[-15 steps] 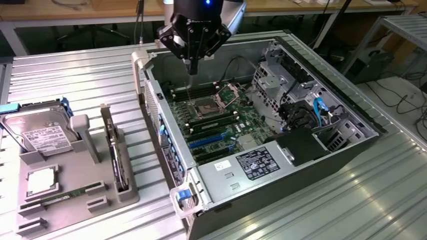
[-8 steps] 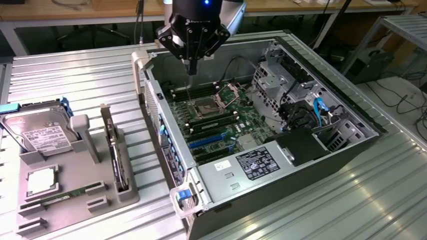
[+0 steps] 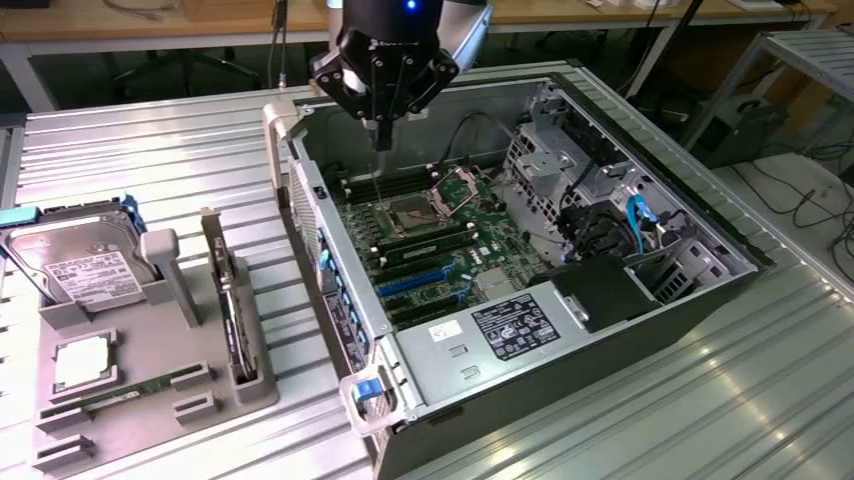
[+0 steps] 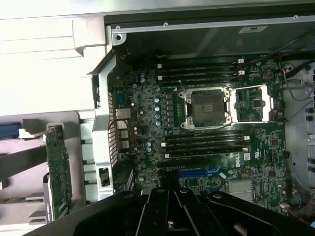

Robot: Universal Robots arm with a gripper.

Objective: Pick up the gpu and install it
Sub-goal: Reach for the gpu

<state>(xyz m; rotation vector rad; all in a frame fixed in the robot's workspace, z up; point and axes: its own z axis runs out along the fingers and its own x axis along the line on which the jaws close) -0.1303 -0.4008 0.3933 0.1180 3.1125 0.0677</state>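
Thin flat gpu (image 3: 230,315) upright in grey slotted tray (image 3: 160,345); hand (image 3: 382,138) closed.

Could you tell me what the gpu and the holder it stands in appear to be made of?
The gpu: apparently circuit board, green and component-studded, with a silvery metal bracket. The holder: probably plastic, uniformly matte grey.

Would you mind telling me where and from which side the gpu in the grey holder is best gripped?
Probably its upper long edge near mid-length, coming straight down from above: the gpu stands on edge in a slot of the grey holder, lower edge seated, and its thin flat faces suit a pinch across them.
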